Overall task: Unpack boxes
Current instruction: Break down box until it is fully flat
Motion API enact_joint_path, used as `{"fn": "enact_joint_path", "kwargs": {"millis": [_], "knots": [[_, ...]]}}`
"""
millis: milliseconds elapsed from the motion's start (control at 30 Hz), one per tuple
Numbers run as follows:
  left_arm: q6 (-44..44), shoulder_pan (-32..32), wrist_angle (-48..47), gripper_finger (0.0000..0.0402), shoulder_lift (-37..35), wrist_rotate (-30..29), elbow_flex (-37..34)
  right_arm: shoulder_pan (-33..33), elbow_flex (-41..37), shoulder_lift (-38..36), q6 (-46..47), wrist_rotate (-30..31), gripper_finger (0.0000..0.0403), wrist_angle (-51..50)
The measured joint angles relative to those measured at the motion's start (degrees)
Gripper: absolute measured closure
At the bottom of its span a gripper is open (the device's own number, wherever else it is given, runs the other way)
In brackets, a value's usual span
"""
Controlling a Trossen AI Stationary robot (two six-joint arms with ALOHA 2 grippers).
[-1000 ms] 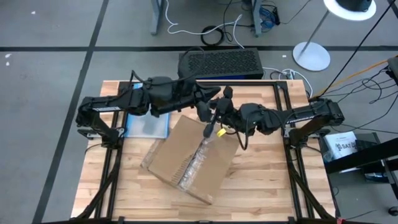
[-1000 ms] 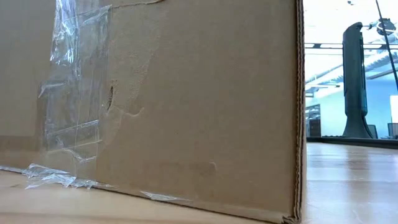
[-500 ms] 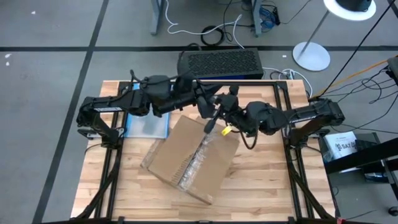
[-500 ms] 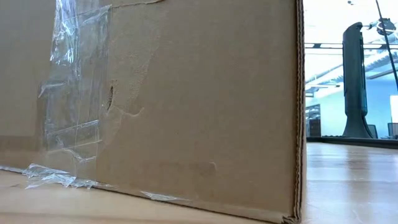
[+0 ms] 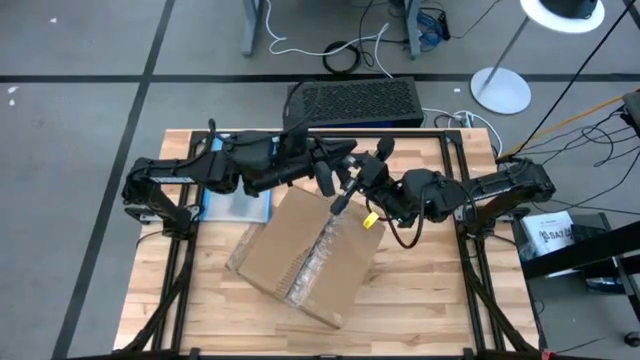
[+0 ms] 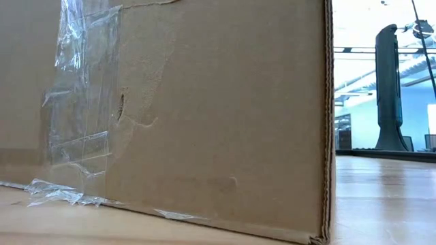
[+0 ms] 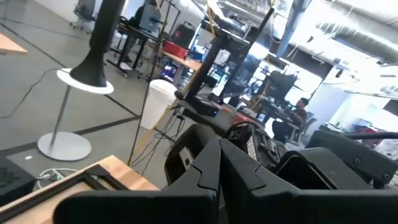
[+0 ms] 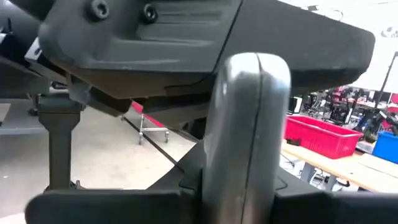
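From above, the box (image 5: 305, 255) lies flat on the table (image 5: 420, 290), turned at a slant so its long axis runs from the corner nearest the grippers down toward the table's front-left; a band of clear tape (image 5: 318, 258) crosses its top. The low view shows what the overhead one cannot: the box's side wall (image 6: 204, 116) fills most of the picture, with wrinkled tape (image 6: 78, 102) down its face, a small dent beside the tape, and a loose curl of tape on the table at its foot.

Left of the box a clear pouch (image 5: 237, 204) lies near the table's left edge, partly under the left arm. That arm reaches from the left edge toward the box's far corner, and the left gripper (image 5: 338, 160) hangs above that corner with its fingers pressed together; its wrist view looks out level into the room, past the shut fingers (image 7: 214, 168), at a floor lamp (image 7: 84, 74).

The right arm stretches in from the box's right, bent at the elbow. The right gripper (image 5: 352, 190) sits over the same corner, pinching a slim grey-handled tool (image 5: 343, 198) held up clear of the tape. In the right wrist view the handle (image 8: 249, 130) stands upright, with the left arm's casing just behind it.

Beyond the table, behind the box, stands a black unit (image 5: 353, 102).
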Motion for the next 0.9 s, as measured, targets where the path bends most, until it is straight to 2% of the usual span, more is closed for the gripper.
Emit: {"fn": "enact_joint_path", "kwargs": {"millis": [167, 433, 633, 900], "knots": [[5.9, -1.4, -1.2, 0.0392, -0.6, -3.3, 0.3, 0.3, 0.0, 0.0, -0.1, 1.8, 0.0344, -1.6], [9.1, -3.1, -11.1, 0.0392, -0.8, -4.5, 2.9, 0.7, 0.0, -0.3, 0.6, 2.2, 0.0344, -6.5], [14.1, -4.5, -13.2, 0.0392, 0.3, -8.1, 2.9, -0.1, -0.1, -0.3, 2.9, 1.8, 0.0344, -10.0], [17.2, -4.8, -14.4, 0.0392, 0.9, -8.1, 2.9, -0.5, -0.1, -0.2, 7.6, 0.9, 0.0345, -13.4]]}}
